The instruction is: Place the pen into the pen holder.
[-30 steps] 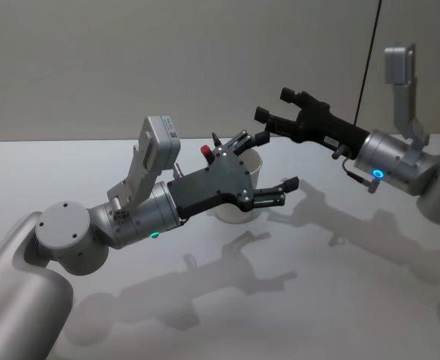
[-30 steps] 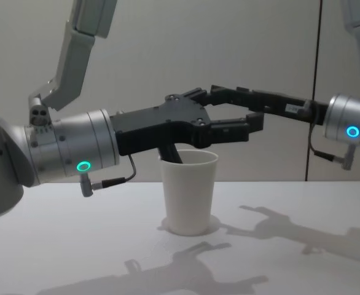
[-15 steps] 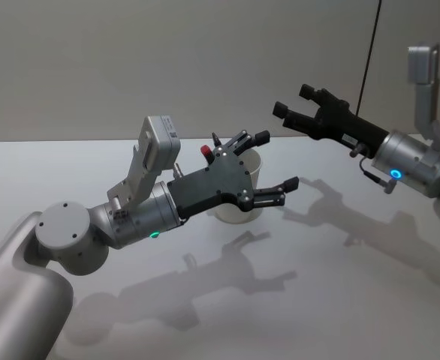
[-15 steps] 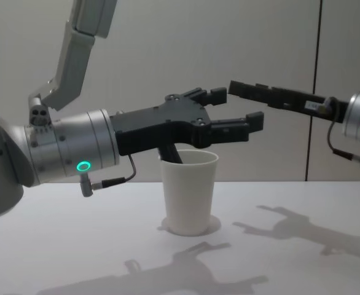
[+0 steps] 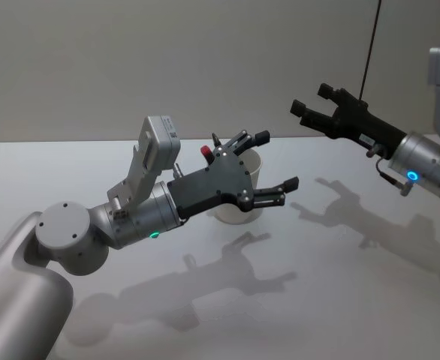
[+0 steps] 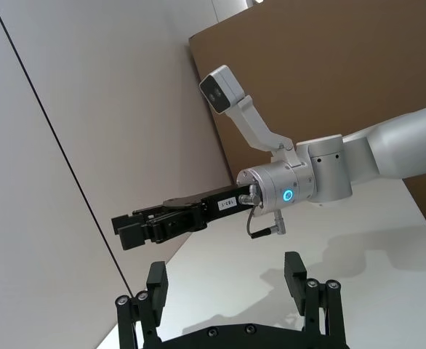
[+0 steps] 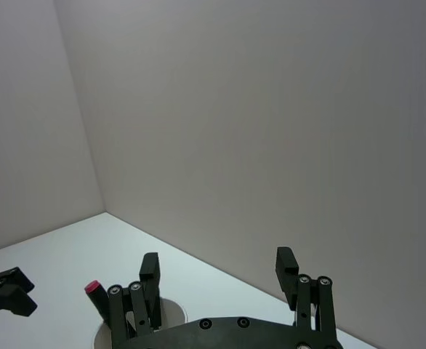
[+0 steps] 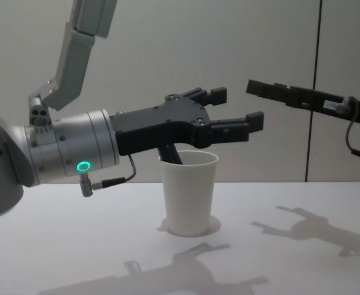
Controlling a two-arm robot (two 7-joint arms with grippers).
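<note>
At frame centre we are seeing the pen standing in the pen holder on the worktop, the left tool hovering over it with fingers spread, while the right tool is hanging spread at upper right.

you had the pen holder standing on the table near the middle, with the pen inside it, leaning toward the left rim and its top end above the rim. your left gripper hung just above the holder's mouth, fingers spread, reaching in from the left. your right gripper sat higher and well off to the right, fingers apart, clear of holder and table.
</note>
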